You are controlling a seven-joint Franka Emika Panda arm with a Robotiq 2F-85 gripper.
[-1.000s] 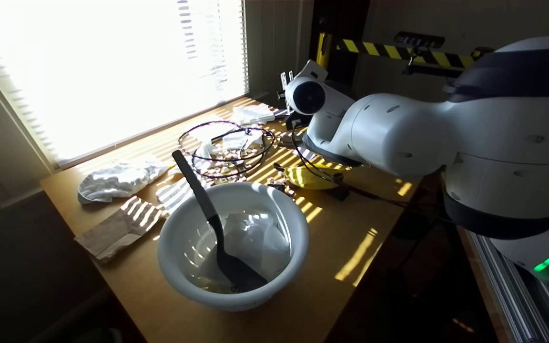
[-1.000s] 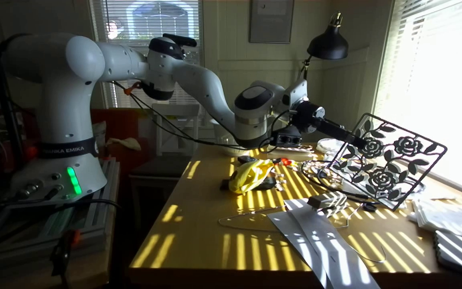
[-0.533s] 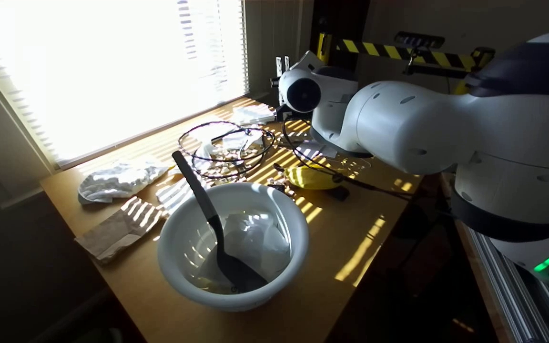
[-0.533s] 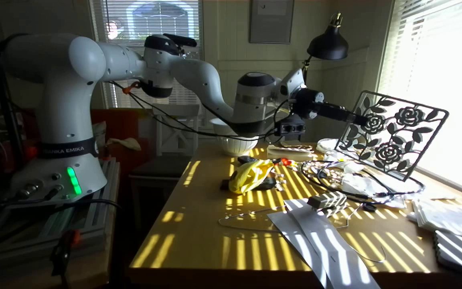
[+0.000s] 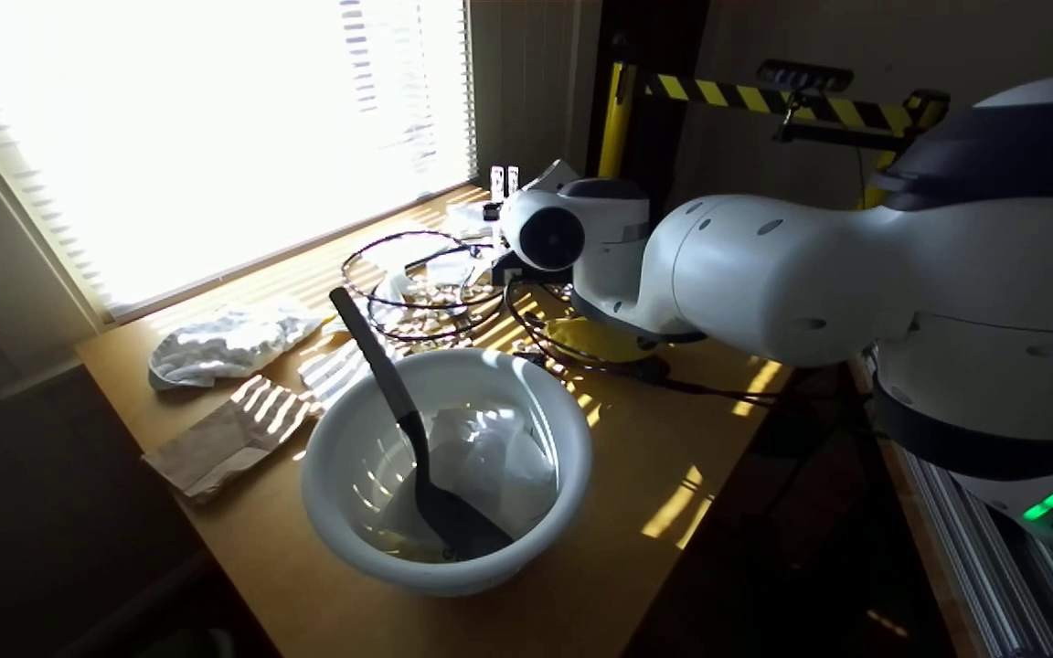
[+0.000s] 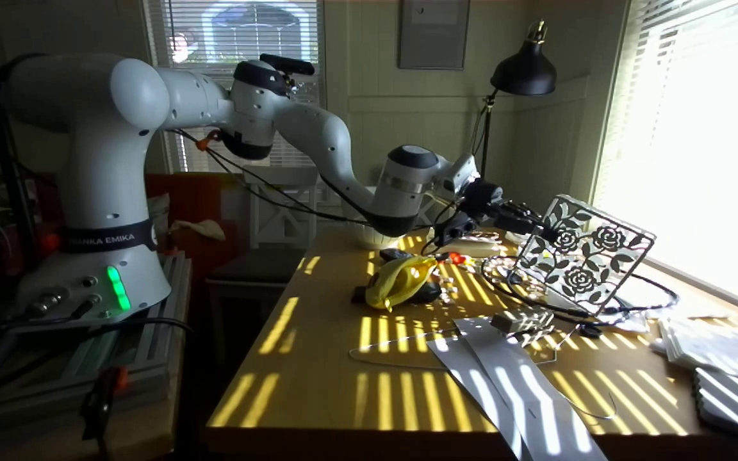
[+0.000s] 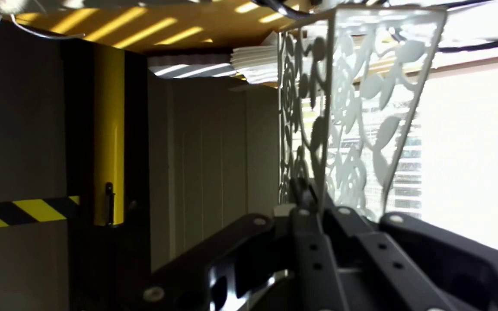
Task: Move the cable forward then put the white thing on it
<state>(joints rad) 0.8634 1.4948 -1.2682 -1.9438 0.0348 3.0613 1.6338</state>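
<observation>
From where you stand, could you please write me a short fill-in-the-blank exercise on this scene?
The pincer grips a patterned white holder, whose cut-out flowers are ____.
The looped cable is coloured ____.
The dark utensil leans inside a white ____.
The barrier tape is striped black and ____.
Missing words: roses; black; bowl; yellow.

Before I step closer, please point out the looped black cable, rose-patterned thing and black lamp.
Looped black cable (image 5: 426, 309): in an exterior view, near edge of its upper loop.
Rose-patterned thing (image 6: 579, 280): in an exterior view, its lowest rose.
Black lamp (image 6: 524, 70): in an exterior view, its shade.
</observation>
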